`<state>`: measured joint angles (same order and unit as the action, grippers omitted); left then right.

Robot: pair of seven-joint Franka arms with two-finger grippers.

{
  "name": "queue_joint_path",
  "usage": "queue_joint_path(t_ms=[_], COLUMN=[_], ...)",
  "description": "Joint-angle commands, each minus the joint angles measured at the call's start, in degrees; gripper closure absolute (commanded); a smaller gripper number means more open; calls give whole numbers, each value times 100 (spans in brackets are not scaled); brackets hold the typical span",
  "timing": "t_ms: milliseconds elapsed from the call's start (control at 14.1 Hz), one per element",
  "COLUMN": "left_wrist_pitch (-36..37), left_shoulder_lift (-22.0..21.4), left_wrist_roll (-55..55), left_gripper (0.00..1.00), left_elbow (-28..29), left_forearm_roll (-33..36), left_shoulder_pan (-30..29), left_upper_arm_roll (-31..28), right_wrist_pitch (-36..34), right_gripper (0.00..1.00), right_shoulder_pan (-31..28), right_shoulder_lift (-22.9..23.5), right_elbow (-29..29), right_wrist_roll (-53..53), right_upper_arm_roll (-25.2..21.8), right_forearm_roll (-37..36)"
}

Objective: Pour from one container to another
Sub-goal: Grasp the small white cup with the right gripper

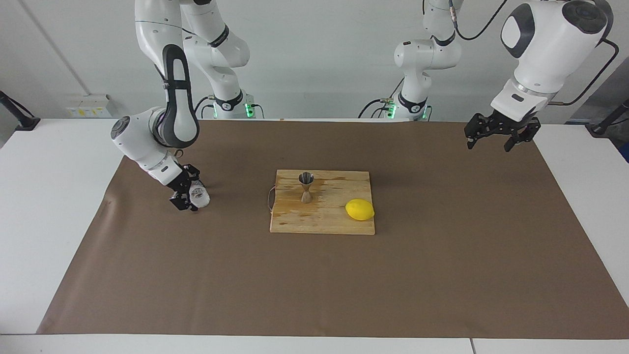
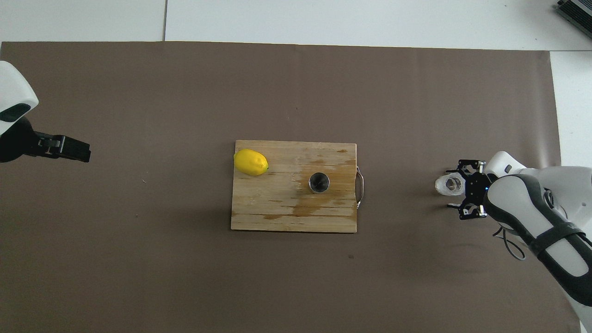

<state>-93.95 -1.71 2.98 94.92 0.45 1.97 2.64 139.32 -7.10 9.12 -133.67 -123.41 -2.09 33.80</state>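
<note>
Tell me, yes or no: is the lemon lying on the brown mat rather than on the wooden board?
No. The lemon lies on a corner of the cutting board, which also carries the steel jigger.
</note>
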Motion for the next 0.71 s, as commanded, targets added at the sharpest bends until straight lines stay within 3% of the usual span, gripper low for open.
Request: queue_joint_path(t_ms=[0, 141, 565, 636], left_wrist_pitch=[167, 158, 175, 184], left_shoulder_lift=[-66, -83, -84, -84], left_wrist_roll=[-376, -316, -245, -193], left_gripper=[0, 0, 0, 0], left_elbow=[-79, -26, -26, -26], left_forearm_roll=[-177, -169, -133, -133], left_shoulder_pan=[-30, -48, -170, -371], left_upper_arm_roll=[44, 44, 113, 297], right_wrist_pitch=[69, 69, 60, 60], right_gripper=[30, 40, 41, 35], right_shoulder_pan=[-46, -37, 24, 33], right_shoulder_lift=[99, 90, 90, 90], right_elbow=[78, 78, 104, 104], right_wrist_roll=[-201, -140, -53, -17], right_upper_arm_roll=[42, 50, 68, 77], right_forearm_roll=[250, 259, 364, 364])
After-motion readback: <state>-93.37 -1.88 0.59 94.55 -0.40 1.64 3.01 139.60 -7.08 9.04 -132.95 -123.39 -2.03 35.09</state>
